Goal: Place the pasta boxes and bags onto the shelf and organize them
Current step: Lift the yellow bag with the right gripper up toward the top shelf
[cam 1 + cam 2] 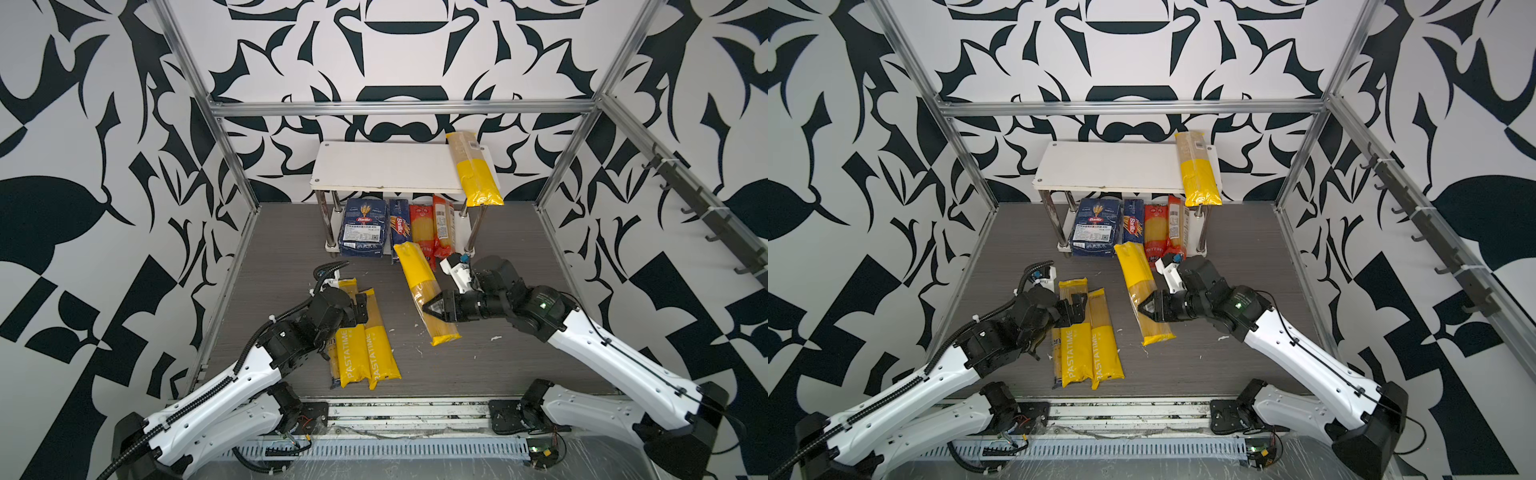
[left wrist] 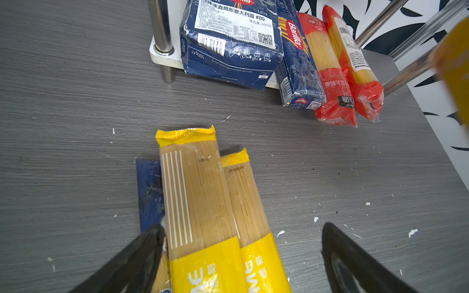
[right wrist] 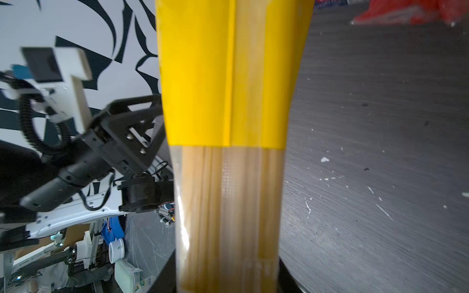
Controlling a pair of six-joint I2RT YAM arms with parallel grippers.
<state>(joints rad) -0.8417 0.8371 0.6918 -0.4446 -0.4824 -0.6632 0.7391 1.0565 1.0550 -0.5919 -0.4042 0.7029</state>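
- Grey wood-grain bench (image 1: 282,241) carries the shelf (image 1: 374,166) at its rear edge, close to the patterned wall. Aluminium frame rails bound both sides.
- Top board: one yellow bag (image 1: 473,170) lies across the end on the right arm's side, and its yellow end overhangs the front edge. The remaining board is bare white.
- Lower board: the wide Barilla box (image 1: 361,228), narrow Barilla box (image 1: 400,226) and red bags (image 1: 422,230) lie side by side, touching. All project past the front edge towards the arms. A bare strip of board separates the red bags from the chrome post.
- Right gripper (image 1: 430,309): jaws drawn in on the middle of the held yellow bag (image 1: 417,274), at its clear section just beside the yellow band. The bag runs slantwise. Its far end is near the front ends of the narrow box and red bags. It is lifted clear of the bench.
- Left gripper (image 2: 242,227): jaws spread wide and holding nothing. It hovers over the two PASTATIME bags (image 1: 353,353), which lie touching on the bench. The dark-blue bag (image 2: 149,187) lies partly beneath the one nearer the side rail.
- Open room: a bare strip of bench separates the paired bags from the held bag. Wider bare areas flank the shelf up to each side rail.
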